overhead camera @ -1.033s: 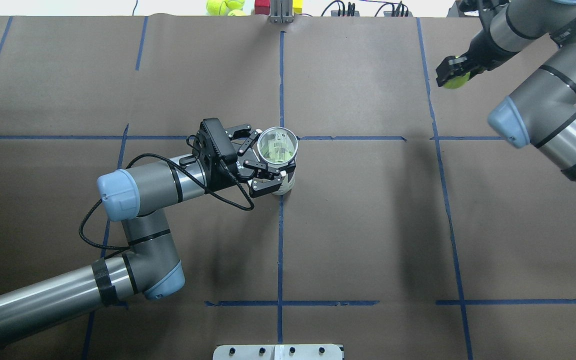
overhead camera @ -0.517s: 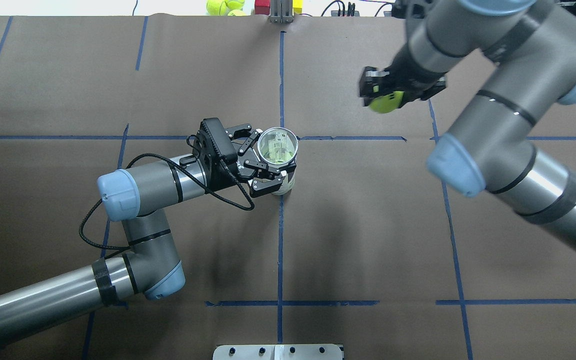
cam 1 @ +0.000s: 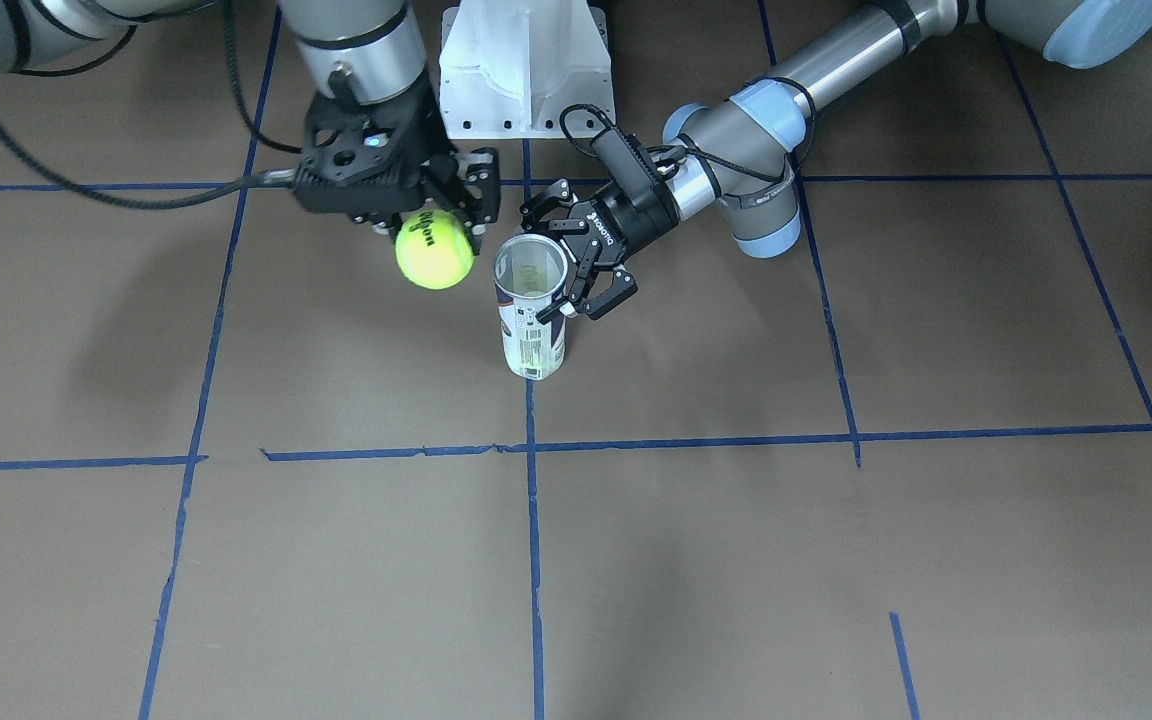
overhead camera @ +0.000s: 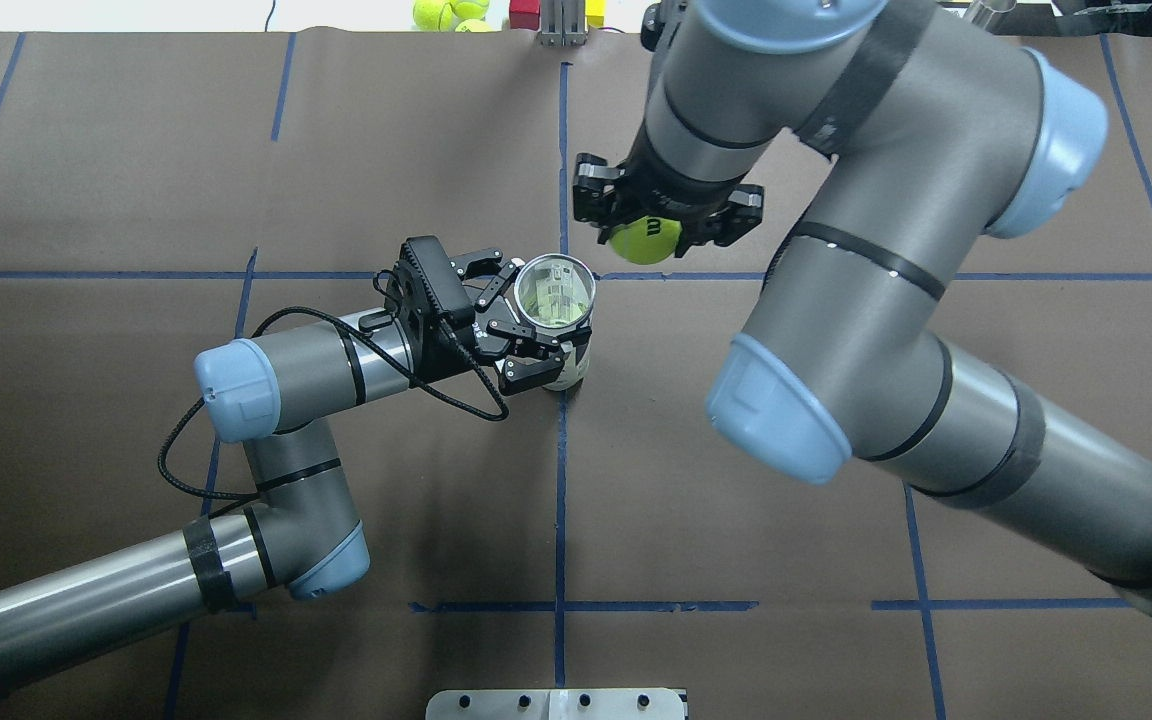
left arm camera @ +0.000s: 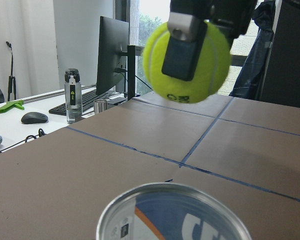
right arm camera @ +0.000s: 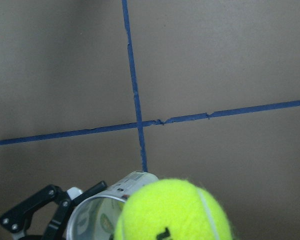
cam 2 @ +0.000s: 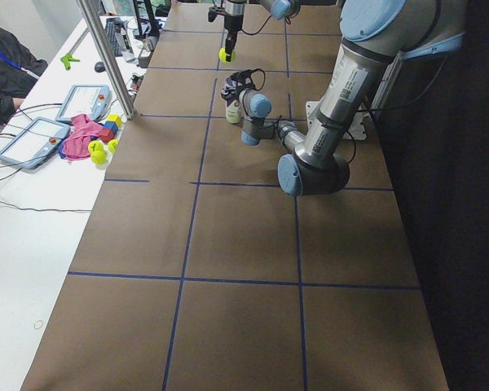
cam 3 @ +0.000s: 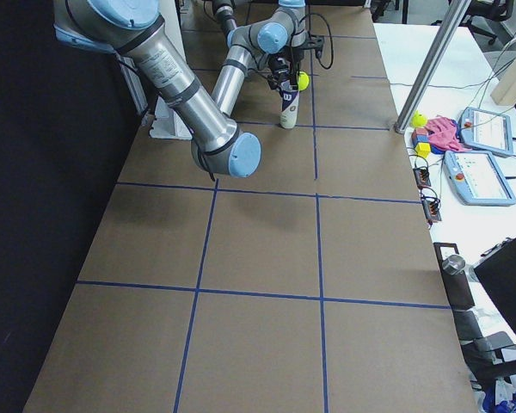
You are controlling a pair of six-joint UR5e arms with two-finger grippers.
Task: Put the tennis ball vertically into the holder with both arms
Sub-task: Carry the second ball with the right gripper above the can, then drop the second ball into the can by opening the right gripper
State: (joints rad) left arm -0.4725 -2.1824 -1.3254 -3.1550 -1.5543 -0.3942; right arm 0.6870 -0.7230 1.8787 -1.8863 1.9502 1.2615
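Observation:
The holder (overhead camera: 568, 368), a clear tube with a navy-and-white label, stands upright at the table's middle with its open rim (overhead camera: 555, 262) facing up. It also shows in the front view (cam 1: 533, 330). My left gripper (overhead camera: 524, 322) is shut on the holder near its top, with fingers (cam 1: 604, 292) on both sides. My right gripper (overhead camera: 648, 232) is shut on a yellow tennis ball (overhead camera: 642, 243) and holds it in the air, beside and above the rim, not over the opening. The left wrist view shows the ball (left arm camera: 187, 62) above and beyond the rim (left arm camera: 172, 200). The right wrist view shows the ball (right arm camera: 172, 212) next to the holder (right arm camera: 102, 207).
A white pedestal base (cam 1: 526, 60) stands at the robot's side of the table. Spare tennis balls (overhead camera: 448, 12) and coloured blocks (overhead camera: 526, 12) lie past the far edge. Tablets (cam 2: 65, 106) and a metal pole (cam 2: 106, 57) are on the side table.
My right arm has swung left from the far right corner with the ball, which is now close beside the holder's rim. The left arm and the holder have not moved.

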